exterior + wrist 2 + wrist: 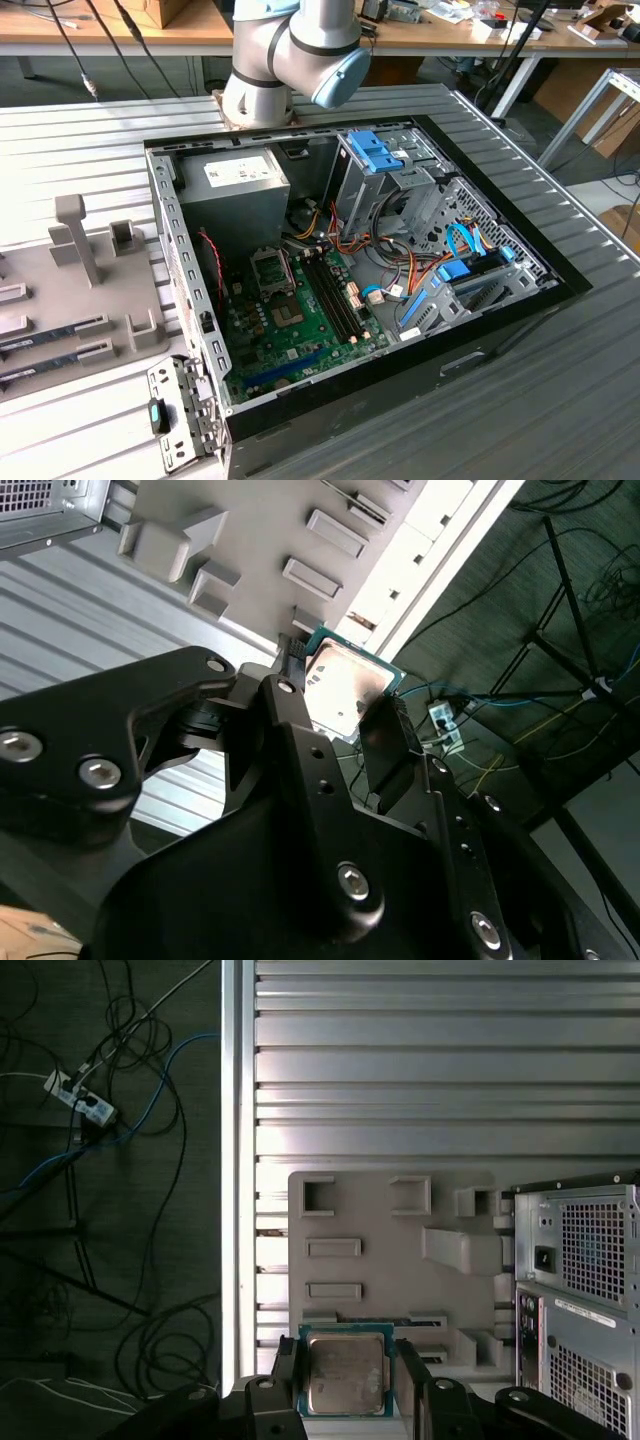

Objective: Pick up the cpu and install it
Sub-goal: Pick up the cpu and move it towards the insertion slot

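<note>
Square cpu [345,1368] gripped edgewise in end effector [347,1380], silver lid toward wrist, apparently level

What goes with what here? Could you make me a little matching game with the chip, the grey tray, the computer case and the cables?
Things:
1. chip
2. grey tray
3. computer case
4. cables

Places or states:
a. lying open, with the green circuit board showing inside
b. loose on the dark floor beside the table
c. gripped between the tips of the claw
d. flat on the ribbed table, with raised blocks on it

Right pairs: 1-c, 2-d, 3-a, 4-b.
</note>
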You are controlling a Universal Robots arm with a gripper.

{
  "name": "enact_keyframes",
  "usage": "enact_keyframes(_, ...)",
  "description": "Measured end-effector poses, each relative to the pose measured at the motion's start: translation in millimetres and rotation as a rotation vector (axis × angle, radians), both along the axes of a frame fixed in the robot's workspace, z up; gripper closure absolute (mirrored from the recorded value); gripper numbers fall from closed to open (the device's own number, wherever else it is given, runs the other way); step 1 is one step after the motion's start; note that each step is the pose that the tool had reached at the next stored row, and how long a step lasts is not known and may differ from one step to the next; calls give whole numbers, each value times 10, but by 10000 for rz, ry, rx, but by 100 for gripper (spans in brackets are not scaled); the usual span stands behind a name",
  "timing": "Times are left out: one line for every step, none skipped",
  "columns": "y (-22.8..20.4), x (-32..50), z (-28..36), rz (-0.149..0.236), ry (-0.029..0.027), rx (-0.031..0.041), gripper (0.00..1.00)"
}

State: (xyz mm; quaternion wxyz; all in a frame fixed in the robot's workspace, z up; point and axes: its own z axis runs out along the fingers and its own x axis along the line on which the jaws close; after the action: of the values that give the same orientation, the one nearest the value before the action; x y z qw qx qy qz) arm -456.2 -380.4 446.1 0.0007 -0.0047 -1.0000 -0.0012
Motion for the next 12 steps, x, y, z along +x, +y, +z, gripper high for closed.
enact_keyframes(-3, 3, -1, 0, 0, 0, 53)
enact_keyframes(-6, 6, -2, 0, -1, 1, 53)
enact_keyframes(-9, 9, -3, 0, -1, 1, 53)
enact_keyframes(-12, 12, -3, -1, 0, 0, 53)
enact_keyframes(-17, 17, -4, 0, 0, 0, 53)
enact_keyframes(-23, 24, -6, -1, -1, 1, 53)
enact_keyframes(-25, 28, -7, 0, -1, 1, 53)
enact_keyframes(-27, 32, -7, 0, 0, 1, 53)
enact_keyframes(-31, 38, -8, 0, 0, 1, 53)
enact_keyframes(-33, 43, -9, 0, 0, 0, 53)
enact_keyframes(-35, 48, -9, 0, 0, 0, 53)
enact_keyframes(-36, 56, -10, 0, 1, 0, 53)
